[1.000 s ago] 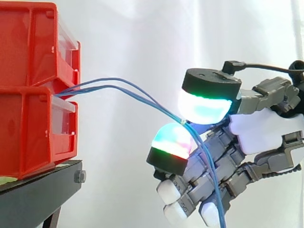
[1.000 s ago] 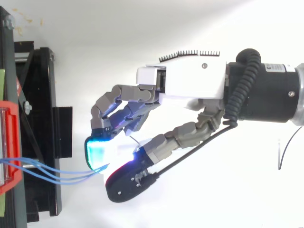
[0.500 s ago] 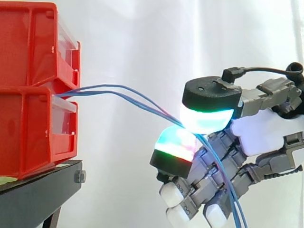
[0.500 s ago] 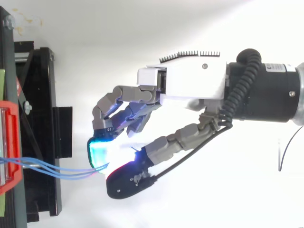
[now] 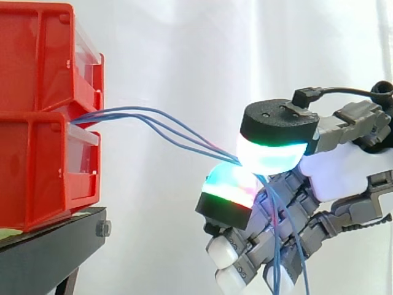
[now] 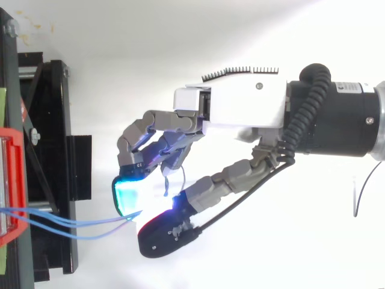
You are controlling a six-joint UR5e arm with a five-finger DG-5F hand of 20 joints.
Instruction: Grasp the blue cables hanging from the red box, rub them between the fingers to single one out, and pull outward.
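- The white curtain (image 5: 184,49) closes the whole background behind the work.
- The black stand (image 5: 49,246) carries the red boxes, which sit at its edge facing the hand.
- The upper red box (image 5: 37,55) rests on the lower red box (image 5: 37,172), and both have their open front turned to the hand.
- The hand (image 6: 240,105) reaches in from the side opposite the stand and stays well apart from the stand's edge, in free air.
- The fingers (image 5: 270,150) are closed in a pinch on the blue cables, with one glowing pad above and another pad (image 5: 230,187) below it. The other fingers are curled under the palm and I see nothing in them.
- The blue cables (image 5: 92,115) leave the gap between the two red boxes and rise a little. They then run down in a soft curve into the pinch, beyond the stand's edge.
- Between the boxes and the pads the strands spread apart from each other. Past the pinch they hang down along the curled fingers.
- I judge the grasp to be done, because the strands meet exactly where the pads touch.
- The rubbing seems to be in hand and not finished, as several strands enter the pinch together.
- The outward pull is left to do, I think, since the strands look slack and curved, not stretched.
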